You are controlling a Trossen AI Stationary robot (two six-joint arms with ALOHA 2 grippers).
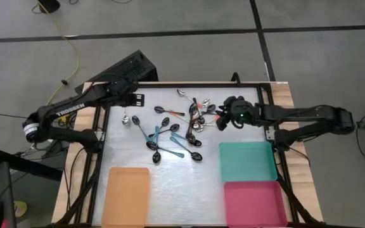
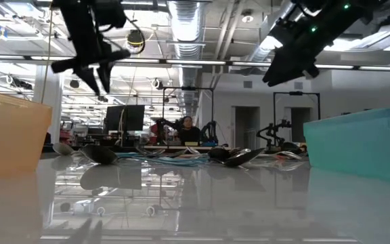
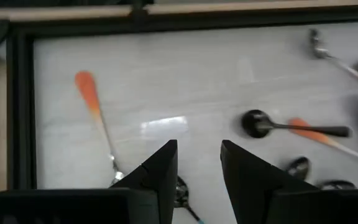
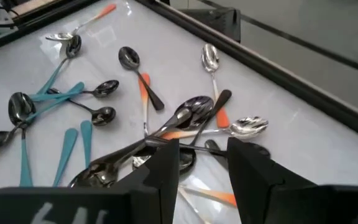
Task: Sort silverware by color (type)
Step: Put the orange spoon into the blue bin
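Hovering over the spoon pile, your right end effector is parted, apparently empty; next, close on one handle.

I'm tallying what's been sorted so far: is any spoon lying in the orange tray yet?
No, in the high view the orange tray holds nothing, and the spoons all lie on the white table surface farther up.

Overhead, the right hand covered part of the spoon heap near the bench's far edge; whether it gripped anything could not be determined. In the right wrist view, the fingers hid the heap's nearer handles. In the low view, the teal tray was cut off by the right edge, and the orange tray by the left.
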